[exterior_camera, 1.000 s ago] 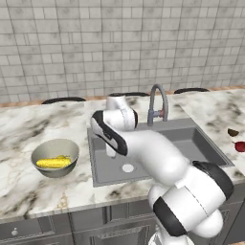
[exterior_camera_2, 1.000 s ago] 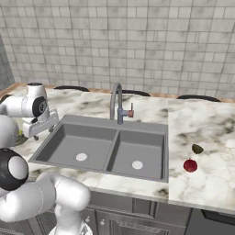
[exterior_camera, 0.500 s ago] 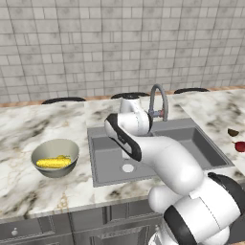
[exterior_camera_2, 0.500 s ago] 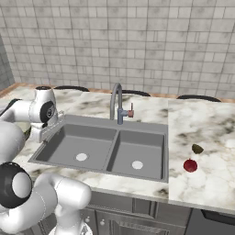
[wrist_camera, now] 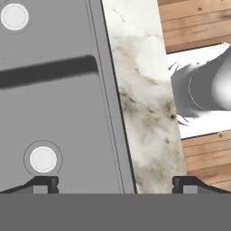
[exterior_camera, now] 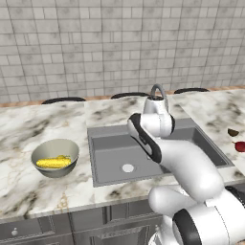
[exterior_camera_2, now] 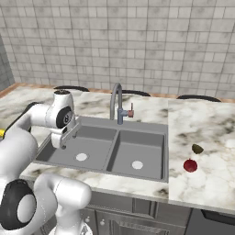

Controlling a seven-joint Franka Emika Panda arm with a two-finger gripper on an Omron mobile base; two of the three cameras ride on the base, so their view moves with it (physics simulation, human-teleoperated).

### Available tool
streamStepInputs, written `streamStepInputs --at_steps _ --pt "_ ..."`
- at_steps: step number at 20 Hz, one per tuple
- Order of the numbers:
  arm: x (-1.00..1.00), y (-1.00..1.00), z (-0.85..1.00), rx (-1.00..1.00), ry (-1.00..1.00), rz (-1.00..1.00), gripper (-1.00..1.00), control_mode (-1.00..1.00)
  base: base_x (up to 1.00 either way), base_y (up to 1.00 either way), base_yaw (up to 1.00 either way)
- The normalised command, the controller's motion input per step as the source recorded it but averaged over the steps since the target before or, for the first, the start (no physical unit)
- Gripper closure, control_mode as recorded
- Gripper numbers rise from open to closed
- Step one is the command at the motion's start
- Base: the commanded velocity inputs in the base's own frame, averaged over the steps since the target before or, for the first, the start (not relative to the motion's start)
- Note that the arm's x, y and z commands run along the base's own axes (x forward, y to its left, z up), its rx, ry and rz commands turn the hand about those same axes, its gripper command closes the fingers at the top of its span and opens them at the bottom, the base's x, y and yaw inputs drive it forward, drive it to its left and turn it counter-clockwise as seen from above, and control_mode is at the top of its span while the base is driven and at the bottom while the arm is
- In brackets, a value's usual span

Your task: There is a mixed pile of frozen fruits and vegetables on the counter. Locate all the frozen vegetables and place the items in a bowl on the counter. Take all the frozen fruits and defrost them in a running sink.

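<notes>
The grey-olive bowl (exterior_camera: 55, 154) stands on the counter (exterior_camera: 24, 129) left of the sink (exterior_camera: 112, 150), with a yellow corn cob (exterior_camera: 53, 162) lying in it. The frozen fruits lie on the counter right of the sink: a dark olive-brown lump (exterior_camera_2: 197, 148) and a dark red round fruit (exterior_camera_2: 190, 165), which are the lump (exterior_camera: 233, 132) and the red fruit (exterior_camera: 240, 146) at the right edge of the left base view. My gripper (exterior_camera_2: 67, 139) hangs open and empty over the left basin near its front rim. In the hand view its fingertips (wrist_camera: 45, 182) are spread wide with nothing between them.
A tall curved grey faucet (exterior_camera_2: 117, 98) rises behind the sink's divider; no water shows. Both basins have round drains (exterior_camera_2: 81, 157). The hand view looks down past the counter's front strip (wrist_camera: 144, 103) to a wooden floor (wrist_camera: 198, 18).
My arm has swung right, from near the bowl to over the sink's left basin. The gripper stays open. The corn and the fruits lie where they were.
</notes>
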Motion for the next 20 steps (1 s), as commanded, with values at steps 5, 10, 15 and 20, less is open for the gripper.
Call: streamStepInputs --at_steps 5,10,15,20 --pt "0.07 -0.86 -0.1 0.03 0.02 -0.02 -1.0 -1.0 0.0 0.0 0.0" --pt "0.07 -0.77 -0.01 0.06 0.05 -0.05 -1.0 -1.0 0.0 0.0 0.0" --pt "0.21 -0.8 0.0 0.05 0.01 -0.12 -1.0 -1.0 0.0 0.0 0.0" --pt "0.3 -0.82 0.0 0.05 0.02 -0.12 -1.0 -1.0 0.0 0.0 0.0"
